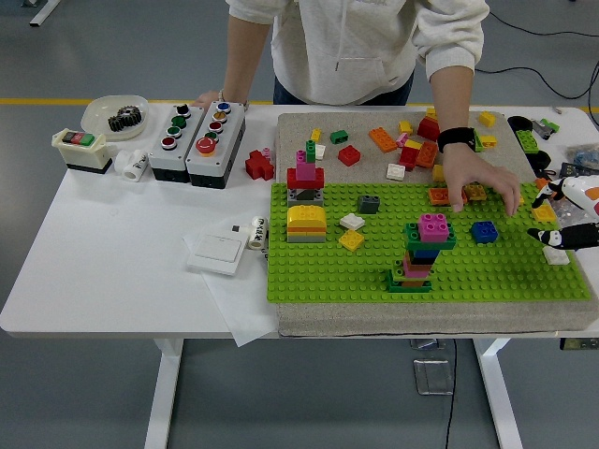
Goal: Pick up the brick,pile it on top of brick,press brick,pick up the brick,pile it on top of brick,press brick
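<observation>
On the green baseplate (318, 271) stands a tall mixed stack (418, 265) topped by a magenta brick (433, 224). A blue brick (484, 231) sits alone just right of it. The person's hand (479, 178) rests, fingers spread, at the plate's back edge next to an orange brick (438, 195). My right hand (564, 217) reaches in from the right edge, fingers spread and holding nothing, over a white brick (558, 255). My left hand is out of the picture.
A red-pink-green tower (305, 176) and a yellow-orange stack (306, 223) stand at the plate's left. Loose bricks (382, 139) litter the mat behind. Two button boxes (197, 131), a bowl with a gear (117, 114) and a white switch plate (218, 249) lie to the left.
</observation>
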`<control>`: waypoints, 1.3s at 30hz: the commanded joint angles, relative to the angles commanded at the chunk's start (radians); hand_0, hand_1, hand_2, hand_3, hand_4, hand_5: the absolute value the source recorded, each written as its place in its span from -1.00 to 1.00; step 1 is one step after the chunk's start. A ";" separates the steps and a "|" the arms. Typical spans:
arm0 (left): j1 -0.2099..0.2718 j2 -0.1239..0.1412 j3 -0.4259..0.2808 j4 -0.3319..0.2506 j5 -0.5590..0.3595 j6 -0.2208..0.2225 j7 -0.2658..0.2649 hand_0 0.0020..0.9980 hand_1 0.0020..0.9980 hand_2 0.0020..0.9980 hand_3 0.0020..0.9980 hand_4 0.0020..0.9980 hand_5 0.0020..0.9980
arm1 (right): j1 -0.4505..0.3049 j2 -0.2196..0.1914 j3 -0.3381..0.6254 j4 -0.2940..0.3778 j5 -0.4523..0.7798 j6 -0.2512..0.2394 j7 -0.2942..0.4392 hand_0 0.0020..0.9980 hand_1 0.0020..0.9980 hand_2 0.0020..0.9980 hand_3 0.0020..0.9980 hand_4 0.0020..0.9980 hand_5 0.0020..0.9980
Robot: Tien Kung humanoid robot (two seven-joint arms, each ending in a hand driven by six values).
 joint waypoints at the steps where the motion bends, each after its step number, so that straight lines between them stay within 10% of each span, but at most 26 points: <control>1: 0.000 0.000 0.000 0.000 0.000 0.000 0.000 -0.10 0.10 0.19 0.25 0.32 0.60 | 0.001 0.001 -0.003 -0.002 0.001 -0.002 0.001 0.38 0.38 0.47 0.30 0.58 -0.12; 18: 0.000 -0.001 -0.003 -0.001 0.003 -0.010 0.000 -0.10 0.10 0.19 0.25 0.32 0.60 | 0.112 0.060 -0.202 -0.174 0.099 -0.112 0.062 0.43 0.48 0.60 0.69 0.64 -0.13; 39: 0.005 -0.004 -0.018 -0.002 0.025 -0.020 0.009 -0.10 0.10 0.20 0.25 0.32 0.60 | 0.235 0.158 -0.330 -0.344 0.161 -0.110 0.079 0.38 0.40 0.52 0.64 0.65 -0.15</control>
